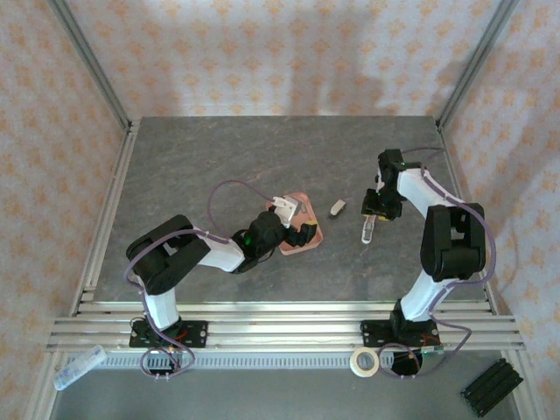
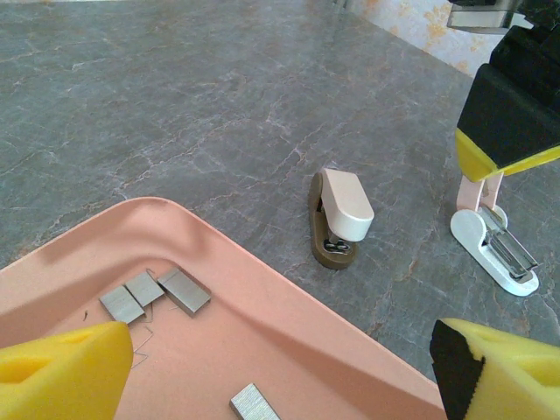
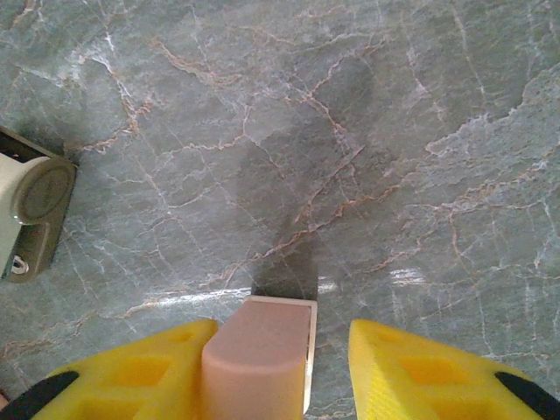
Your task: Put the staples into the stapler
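Observation:
The staples (image 2: 184, 290) are several small grey strips lying in the salmon-pink tray (image 2: 289, 332), one more strip (image 2: 254, 404) close to the near edge. My left gripper (image 2: 280, 350) hovers open over the tray (image 1: 296, 250), nothing between its yellow fingers (image 2: 61, 372). The stapler (image 2: 494, 243) stands open on the table to the right, white base flat with its channel exposed and pink arm upright. My right gripper (image 3: 280, 331) straddles that pink arm (image 3: 262, 359). Its left finger (image 3: 131, 376) touches the arm, while a gap separates the right finger (image 3: 420, 367) from it. From above, the stapler (image 1: 367, 231) sits just below the right gripper (image 1: 374, 210).
A cream stubby piece (image 2: 341, 219) on a brown base lies between tray and stapler, also seen from above (image 1: 338, 208) and at the right wrist view's left edge (image 3: 31, 214). Off the table's near rail lie a tape roll (image 1: 364, 361), a black block (image 1: 490, 389) and a clear tube (image 1: 79, 366).

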